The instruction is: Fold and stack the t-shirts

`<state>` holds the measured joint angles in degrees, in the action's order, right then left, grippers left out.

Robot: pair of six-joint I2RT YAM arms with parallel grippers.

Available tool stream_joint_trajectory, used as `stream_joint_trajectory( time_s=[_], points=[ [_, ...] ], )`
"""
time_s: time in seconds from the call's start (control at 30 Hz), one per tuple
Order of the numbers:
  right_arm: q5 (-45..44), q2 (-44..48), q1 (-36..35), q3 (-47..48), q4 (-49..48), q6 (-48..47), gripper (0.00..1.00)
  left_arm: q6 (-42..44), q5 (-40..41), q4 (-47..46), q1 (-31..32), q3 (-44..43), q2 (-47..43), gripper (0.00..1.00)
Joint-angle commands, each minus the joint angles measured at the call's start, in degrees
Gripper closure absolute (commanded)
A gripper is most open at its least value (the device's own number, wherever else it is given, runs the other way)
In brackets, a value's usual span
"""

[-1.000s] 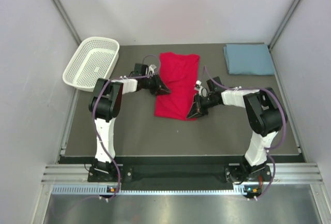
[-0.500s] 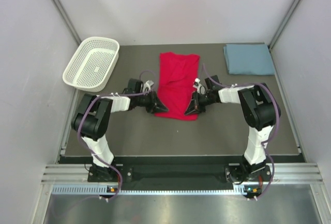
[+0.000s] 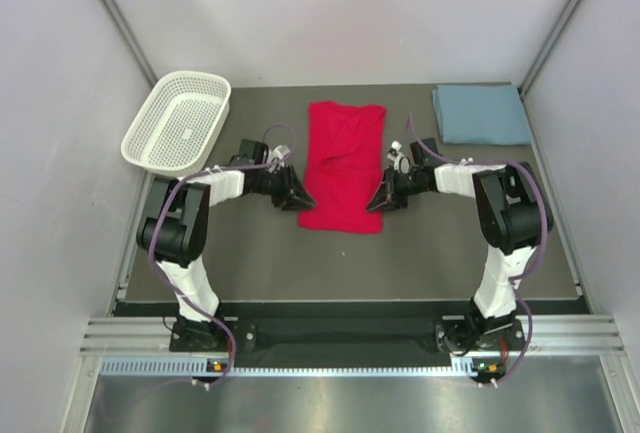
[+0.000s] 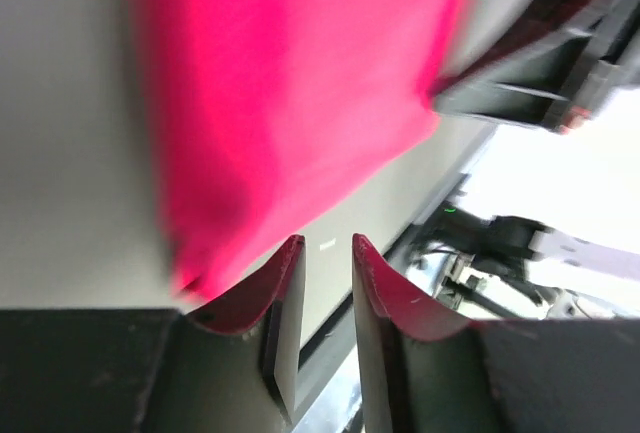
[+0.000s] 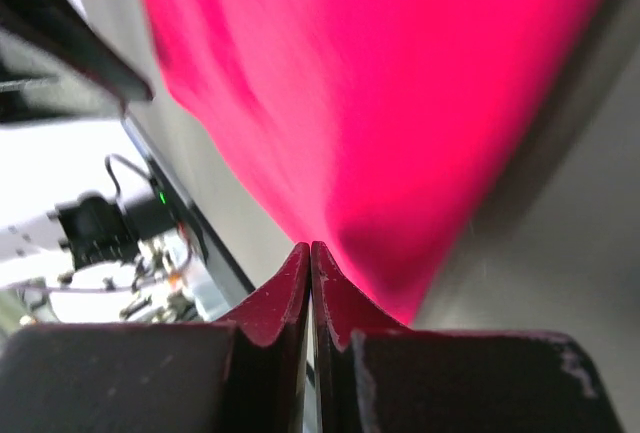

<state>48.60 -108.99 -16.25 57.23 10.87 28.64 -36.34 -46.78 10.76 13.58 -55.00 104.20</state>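
Observation:
The red t-shirt (image 3: 342, 168) lies flat, folded into a long strip, in the middle of the dark table. It also fills the left wrist view (image 4: 290, 103) and the right wrist view (image 5: 400, 83). The blue-grey t-shirt (image 3: 481, 114) lies folded at the back right corner. My left gripper (image 3: 298, 198) sits low at the red shirt's lower left edge, its jaws a narrow gap apart with nothing between them (image 4: 324, 241). My right gripper (image 3: 380, 200) sits at the lower right edge, jaws pressed together just short of the cloth (image 5: 310, 246).
A white mesh basket (image 3: 190, 77) stands at the back left, close to the left arm's elbow. Grey walls close in the table on three sides. The right gripper's dark body shows in the left wrist view (image 4: 540, 83).
Both grippers have stayed along the red shirt's lower sides. The left arm has swung its elbow out to the left. The shirt lies about as before.

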Motion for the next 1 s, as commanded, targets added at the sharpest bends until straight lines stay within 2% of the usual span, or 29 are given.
stream_joint_trajectory(
  time_s=[0.0,0.1,0.3,0.33,0.43,0.5,0.63,0.8,0.93,0.97],
  points=[
    [-2.45,-1.3,0.96,7.7,-3.65,1.67,0.98,-0.64,-7.51,-3.35,-0.22,-8.0,3.87,0.69],
    [-2.72,-5.26,1.66,11.14,-7.52,5.54,0.98,-4.78,-8.23,-8.8,-0.49,-16.42,10.72,0.69],
    [-1.4,-14.05,2.71,18.43,-12.71,10.9,0.98,-14.87,-9.29,-20.94,-0.75,-25.32,24.96,0.73],
    [-1.05,-14.93,2.98,18.7,-15.33,12.82,0.98,-16.56,-9.64,-26.79,-0.84,-26.11,26.3,0.73],
    [-1.49,-18.0,4.56,19.58,-17.29,15.47,0.98,-18.68,-8.5,-27.12,-1.45,-29.35,31.05,0.73],
    [-1.58,-19.77,5.61,21.07,-15.98,15.57,0.98,-16.59,-7.36,-22.47,-1.89,-31.73,33.51,0.75],
    [-1.58,-19.6,6.49,23.36,-12.38,13.47,0.98,-14.39,-6.74,-20.27,-2.16,-32.62,31.77,0.75],
    [-1.93,-15.38,7.11,25.73,-7.54,10.82,0.98,-7.09,-5.43,-11.4,-2.16,-32.27,23.87,0.69],
    [-1.75,-16.34,6.94,28.1,-7.45,12.04,0.98,-9.79,-5.77,-14.27,-1.63,-32.53,22.62,0.68],
    [-1.67,-17.13,6.85,28.72,-7.88,12.48,0.98,-13.37,-6.38,-16.19,-1.46,-32.62,23.93,0.68]
  ],
)
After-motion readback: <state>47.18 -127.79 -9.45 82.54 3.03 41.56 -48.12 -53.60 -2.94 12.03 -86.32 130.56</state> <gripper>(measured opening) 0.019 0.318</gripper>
